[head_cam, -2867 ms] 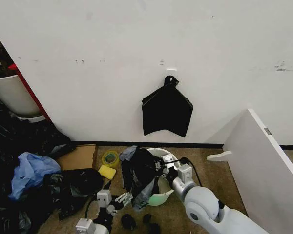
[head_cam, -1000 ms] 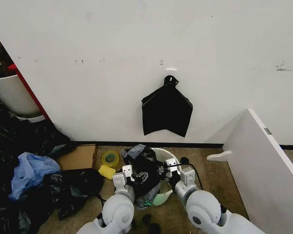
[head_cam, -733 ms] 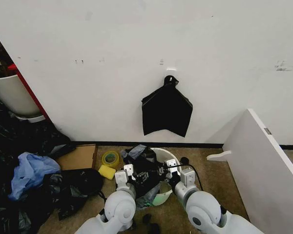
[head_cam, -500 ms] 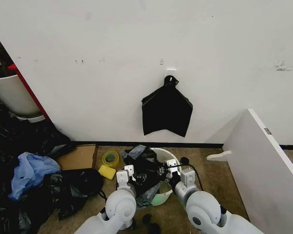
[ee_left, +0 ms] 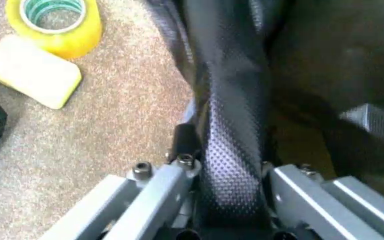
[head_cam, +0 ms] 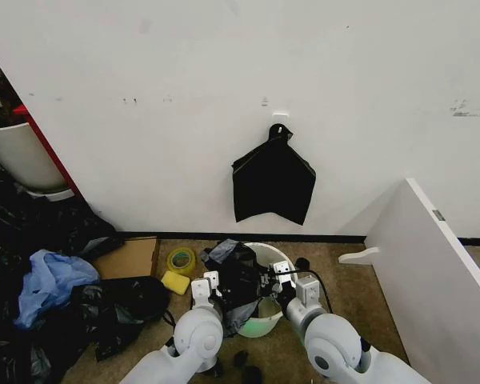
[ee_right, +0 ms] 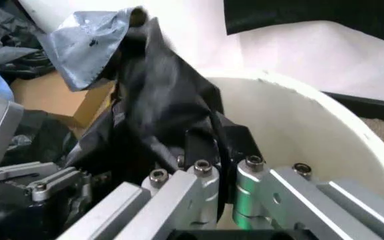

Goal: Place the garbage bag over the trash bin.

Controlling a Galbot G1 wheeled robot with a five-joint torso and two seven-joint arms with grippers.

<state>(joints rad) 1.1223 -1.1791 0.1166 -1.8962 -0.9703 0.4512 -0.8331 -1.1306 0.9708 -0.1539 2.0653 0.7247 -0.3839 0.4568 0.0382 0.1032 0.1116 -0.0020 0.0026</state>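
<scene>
Two arms meet low in the centre of the head view, both working on the same bundle of plastic. Largest of the task's things is the trash bin, a white round bucket standing on the brown floor just below the middle of the frame; much of its rim and inner wall is bare white, as the right wrist view shows at its right side. The garbage bag is bunched in a dark, wrinkled heap over the bin's left edge, part of it hanging outside and part dipping in, with a grey fold sticking up at the top.

The left gripper sits at the bag's left side, its two fingers closed on a thick fold of black plastic that runs up the middle of the left wrist view. The right gripper is at the bin's mouth, right of the bag; its fingers are pinched together on another fold, just inside the white wall.

By my reading, the job is only begun: the bag is held by both grippers at the bin but not opened out, and no part of its mouth is stretched round the rolled rim. Spreading it and pulling it down over the rim is all left to do.
</scene>
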